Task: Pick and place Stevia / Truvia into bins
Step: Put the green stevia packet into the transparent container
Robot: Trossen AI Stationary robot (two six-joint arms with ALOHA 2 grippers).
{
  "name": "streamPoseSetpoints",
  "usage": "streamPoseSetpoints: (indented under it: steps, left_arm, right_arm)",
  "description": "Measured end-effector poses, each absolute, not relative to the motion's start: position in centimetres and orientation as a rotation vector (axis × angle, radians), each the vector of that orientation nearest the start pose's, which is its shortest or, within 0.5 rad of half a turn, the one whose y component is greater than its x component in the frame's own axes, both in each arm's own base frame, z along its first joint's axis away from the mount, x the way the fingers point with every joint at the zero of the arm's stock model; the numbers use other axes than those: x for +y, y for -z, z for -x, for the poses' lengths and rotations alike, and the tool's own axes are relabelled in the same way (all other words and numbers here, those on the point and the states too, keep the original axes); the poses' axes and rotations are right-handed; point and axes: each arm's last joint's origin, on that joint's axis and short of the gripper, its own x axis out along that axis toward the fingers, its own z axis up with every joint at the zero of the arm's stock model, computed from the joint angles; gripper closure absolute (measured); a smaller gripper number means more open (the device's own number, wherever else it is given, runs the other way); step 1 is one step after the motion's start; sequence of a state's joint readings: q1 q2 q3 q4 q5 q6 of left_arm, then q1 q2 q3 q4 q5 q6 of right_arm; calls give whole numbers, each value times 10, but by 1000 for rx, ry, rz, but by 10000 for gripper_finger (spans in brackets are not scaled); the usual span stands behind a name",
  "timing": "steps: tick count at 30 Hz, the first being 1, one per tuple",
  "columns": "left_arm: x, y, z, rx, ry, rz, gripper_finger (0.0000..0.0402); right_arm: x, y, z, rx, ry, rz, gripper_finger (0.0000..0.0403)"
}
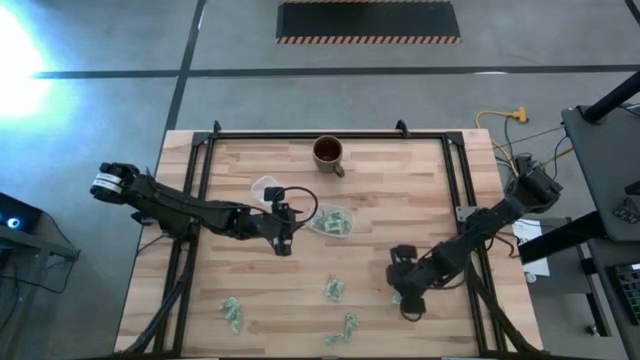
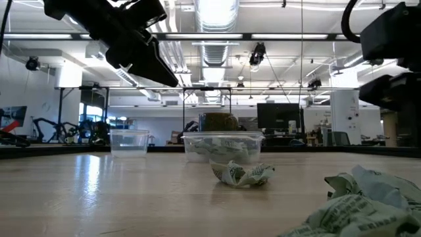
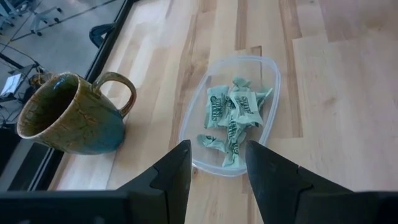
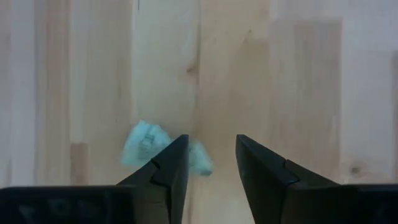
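The clear tub (image 1: 332, 222) sits mid-table and holds several green-and-white sachets (image 3: 233, 115). My left gripper (image 1: 283, 234) hangs open just left of the tub, raised off the table (image 2: 141, 49). In its wrist view the open fingers (image 3: 217, 165) frame the tub's near rim (image 3: 214, 167) and hold nothing. More crumpled sachets lie loose near the front edge (image 1: 232, 313) (image 1: 333, 290) (image 1: 346, 327). My right gripper (image 1: 403, 285) hovers open over bare wood. One sachet (image 4: 149, 146) lies beside one of its fingers, partly hidden by it.
A brown mug (image 1: 328, 152) stands near the far edge, beside the tub in the left wrist view (image 3: 74, 115). A small clear round cup (image 1: 265, 188) sits left of the tub (image 2: 129, 141). Black frame rails run along the table's sides (image 1: 200, 170).
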State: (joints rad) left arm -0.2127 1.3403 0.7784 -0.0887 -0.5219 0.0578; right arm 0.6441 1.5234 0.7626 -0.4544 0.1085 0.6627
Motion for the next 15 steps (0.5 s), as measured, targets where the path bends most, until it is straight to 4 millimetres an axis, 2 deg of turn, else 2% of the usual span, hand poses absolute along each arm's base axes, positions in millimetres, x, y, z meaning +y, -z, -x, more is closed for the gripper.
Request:
streamPoseSetpoints:
  steps: [8,15]
  left_arm:
    - [-43,-225,-270,619,-281,-290,265]
    - [-43,-225,-270,619,-281,-289,265]
  right_arm:
    - [160,-148,-204,1226,-83,-158,256]
    - [159,-141,-201,1188,-91,-163,259]
